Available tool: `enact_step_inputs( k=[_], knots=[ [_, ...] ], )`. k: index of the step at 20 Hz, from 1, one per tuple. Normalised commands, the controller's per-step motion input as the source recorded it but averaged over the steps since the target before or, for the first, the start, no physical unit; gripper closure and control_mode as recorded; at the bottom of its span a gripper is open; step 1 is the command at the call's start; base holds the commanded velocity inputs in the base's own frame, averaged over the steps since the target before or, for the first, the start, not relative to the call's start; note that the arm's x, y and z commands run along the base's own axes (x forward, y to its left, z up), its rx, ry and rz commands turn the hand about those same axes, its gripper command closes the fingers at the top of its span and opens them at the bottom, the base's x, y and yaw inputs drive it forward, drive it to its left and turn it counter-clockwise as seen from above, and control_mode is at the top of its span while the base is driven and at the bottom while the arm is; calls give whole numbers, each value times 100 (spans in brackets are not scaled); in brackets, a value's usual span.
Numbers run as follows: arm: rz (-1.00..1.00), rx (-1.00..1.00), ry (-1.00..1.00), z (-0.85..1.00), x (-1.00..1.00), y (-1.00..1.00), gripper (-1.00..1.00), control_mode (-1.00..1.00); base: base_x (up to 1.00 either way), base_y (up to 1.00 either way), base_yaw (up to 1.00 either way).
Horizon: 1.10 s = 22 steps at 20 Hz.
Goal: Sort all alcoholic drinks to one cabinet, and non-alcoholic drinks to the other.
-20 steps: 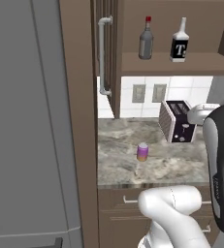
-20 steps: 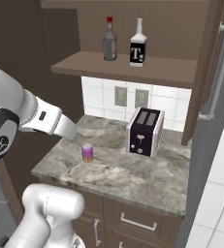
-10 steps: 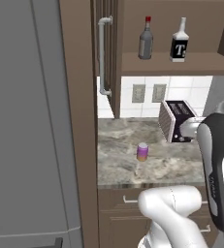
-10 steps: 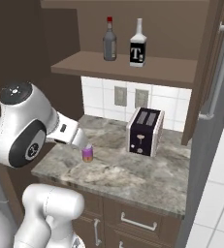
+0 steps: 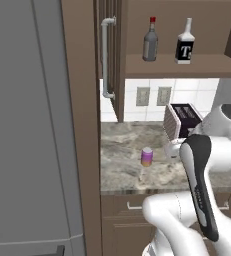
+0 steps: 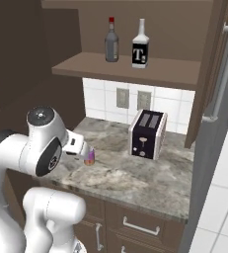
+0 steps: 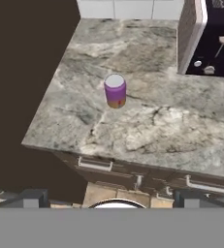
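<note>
**Purple can standing alone on the counter, pincer open and well back from it**

The purple can (image 7: 115,90) with its orange-yellow lower band is standing upright on the stone counter (image 7: 147,128), out in the bare part of the top toward its left side. In the left base view the same can (image 5: 147,156) is sitting left of the toaster (image 5: 179,120), with clear counter between the two. In the right base view the can (image 6: 90,158) is partly covered by the white arm (image 6: 41,148), which is reaching across in front of it.

The pincer (image 7: 108,198) is standing with its jaws spread wide and nothing between them. In the hand view its dark tips are showing low at the bottom, over the front edge of the counter and the drawer fronts, while the can is sitting farther in and slightly left of centre, well apart from the tips. Nothing is touching the can.

Up on the open cabinet shelf (image 6: 135,69), the grey bottle with the red cap (image 6: 111,42) and the square bottle with the black label (image 6: 139,47) are standing upright just beside each other, the grey one to the left.
</note>
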Motion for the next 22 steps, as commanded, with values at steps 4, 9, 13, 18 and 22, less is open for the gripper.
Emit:
enact_step_inputs(
  k=[4,9,13,18,22],
  knots=[
    [0,-2,0,-38,48,36,-100,-100,0,0,0],
    [0,-1,0,-23,36,4,-100,-100,0,0,0],
    [0,0,0,-34,40,0,-100,-100,0,0,0],
    [0,0,0,-26,34,0,-100,-100,0,0,0],
    [0,0,1,-23,33,0,-100,-100,0,0,0]
  ],
)
